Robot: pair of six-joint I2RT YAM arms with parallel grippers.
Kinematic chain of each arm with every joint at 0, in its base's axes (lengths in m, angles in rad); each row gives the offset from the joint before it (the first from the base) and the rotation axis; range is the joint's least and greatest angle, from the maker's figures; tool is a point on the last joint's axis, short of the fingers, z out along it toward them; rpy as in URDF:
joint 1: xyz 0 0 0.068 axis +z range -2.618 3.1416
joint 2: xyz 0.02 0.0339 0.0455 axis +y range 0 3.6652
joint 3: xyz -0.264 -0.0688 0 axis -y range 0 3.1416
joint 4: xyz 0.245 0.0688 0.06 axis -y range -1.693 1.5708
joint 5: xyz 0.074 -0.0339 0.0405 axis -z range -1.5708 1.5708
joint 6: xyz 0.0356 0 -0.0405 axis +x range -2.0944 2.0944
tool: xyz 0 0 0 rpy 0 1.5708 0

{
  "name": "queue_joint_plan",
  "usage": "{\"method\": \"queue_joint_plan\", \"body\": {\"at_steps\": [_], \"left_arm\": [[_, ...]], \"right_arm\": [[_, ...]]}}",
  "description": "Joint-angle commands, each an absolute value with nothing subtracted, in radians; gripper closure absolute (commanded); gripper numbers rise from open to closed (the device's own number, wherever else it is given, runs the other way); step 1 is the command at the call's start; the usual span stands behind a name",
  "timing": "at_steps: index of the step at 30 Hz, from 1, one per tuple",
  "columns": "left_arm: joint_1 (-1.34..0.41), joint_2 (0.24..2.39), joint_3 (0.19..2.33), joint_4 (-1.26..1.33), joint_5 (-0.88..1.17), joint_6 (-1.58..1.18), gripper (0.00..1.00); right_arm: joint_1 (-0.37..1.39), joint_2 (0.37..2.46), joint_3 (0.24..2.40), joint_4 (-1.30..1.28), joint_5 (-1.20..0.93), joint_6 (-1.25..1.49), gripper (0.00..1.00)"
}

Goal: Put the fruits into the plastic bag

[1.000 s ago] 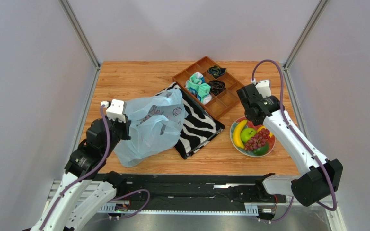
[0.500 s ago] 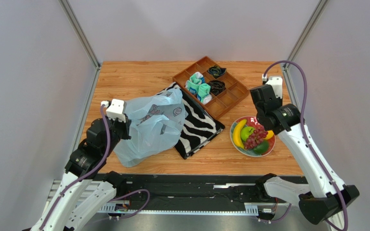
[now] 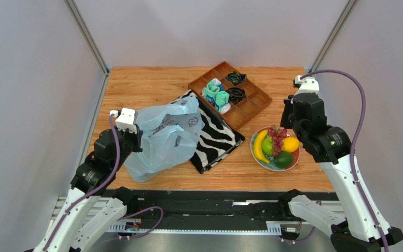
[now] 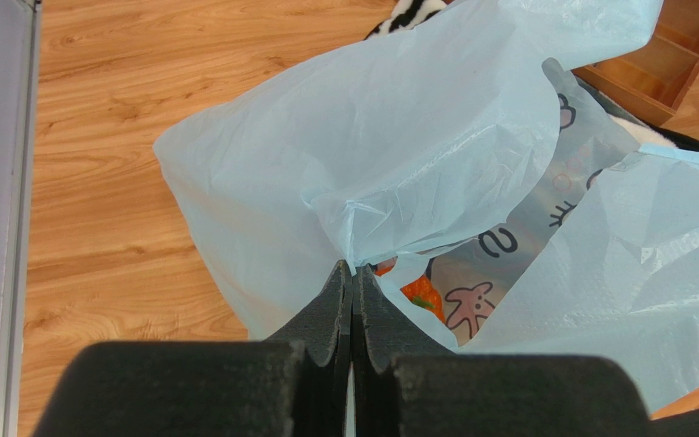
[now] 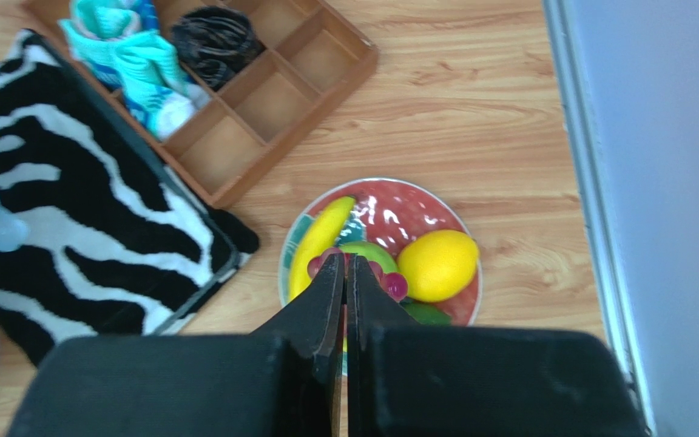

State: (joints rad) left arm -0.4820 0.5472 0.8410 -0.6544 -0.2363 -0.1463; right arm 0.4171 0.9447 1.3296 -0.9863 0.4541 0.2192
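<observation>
Fruit sits on the plate (image 3: 254,154) at the right of the table (image 3: 151,86), directly beneath the right gripper (image 5: 344,266), so the right arm is plainly the nearer one. The plastic bag (image 3: 159,144) lies well apart to the left, with the zebra cloth (image 3: 217,137) between.

The right jaws are pressed together, their tips over the grapes (image 3: 276,139) and the green apple (image 3: 267,146). Whether they nip a grape stem I cannot tell. The banana (image 3: 260,146) curves along the plate's left side, its long axis running near to far. The lemon (image 3: 290,144) lies on the right, smooth and oval, and a dark green round fruit (image 3: 284,159) sits at the near edge.

The left gripper (image 4: 351,273) pinches a fold of the bag's rim and holds it up, and the opening shows just right of the pinch. The bag is crinkly, translucent pale blue and limp, with faint printed marks; it would likely sag if released. The grapes form a knobbly cluster, the plate is glossy, and the table is wood-grained. Any carry, I judge, must run leftward over the cloth into that held mouth.
</observation>
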Motion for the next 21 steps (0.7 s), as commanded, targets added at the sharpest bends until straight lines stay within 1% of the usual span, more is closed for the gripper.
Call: {"method": "queue_joint_plan", "body": {"at_steps": [1, 10, 13, 17, 21], "left_arm": [[-0.483, 0.541, 0.857, -0.629, -0.222, -0.124, 1.0], [-0.483, 0.543, 0.857, -0.63, -0.23, -0.123, 1.0], [-0.483, 0.543, 0.856, -0.632, -0.235, -0.121, 1.0], [-0.483, 0.545, 0.857, -0.634, -0.242, -0.12, 1.0], [-0.483, 0.546, 0.857, -0.637, -0.245, -0.12, 1.0]], "right_arm": [[0.416, 0.92, 1.408, -0.835, 0.292, 0.213, 1.0], [0.428, 0.98, 1.439, -0.651, 0.014, 0.253, 1.0], [0.477, 1.026, 1.454, -0.58, -0.06, 0.275, 1.0], [0.609, 1.089, 1.496, -0.514, -0.066, 0.27, 1.0], [0.702, 1.155, 1.558, -0.45, -0.08, 0.262, 1.0]]}}
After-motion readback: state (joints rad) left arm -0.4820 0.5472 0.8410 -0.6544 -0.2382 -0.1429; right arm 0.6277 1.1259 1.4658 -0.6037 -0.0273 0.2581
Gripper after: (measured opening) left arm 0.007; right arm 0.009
